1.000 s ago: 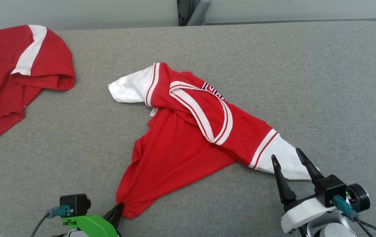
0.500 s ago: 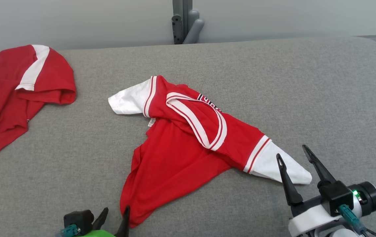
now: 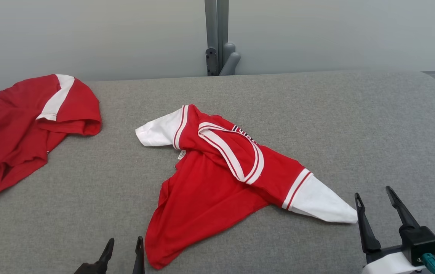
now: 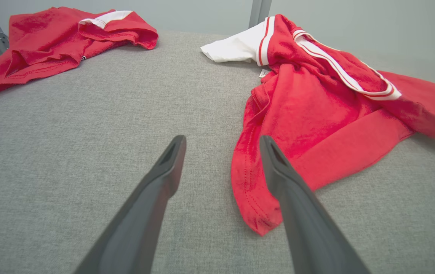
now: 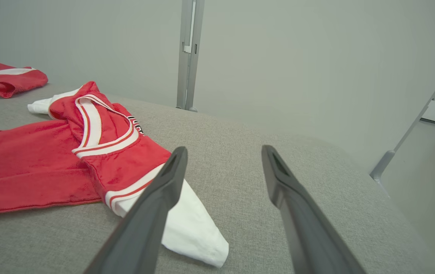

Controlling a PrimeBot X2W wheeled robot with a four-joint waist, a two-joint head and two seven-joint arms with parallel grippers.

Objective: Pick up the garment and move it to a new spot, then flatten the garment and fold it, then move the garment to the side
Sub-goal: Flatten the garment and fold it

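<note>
Grey surface (image 3: 335,125), red-and-white garment (image 3: 210,182) crumpled at centre, second red garment (image 3: 31,125) far left; left gripper (image 3: 125,239) and right gripper (image 3: 373,191), jaws wide, empty

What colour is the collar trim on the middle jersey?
The collar trim is white with red stripes; head view.

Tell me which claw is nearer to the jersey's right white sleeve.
Right. The right claw stands just beside the white sleeve tip, apart; the left claw is by the red hem corner.
</note>
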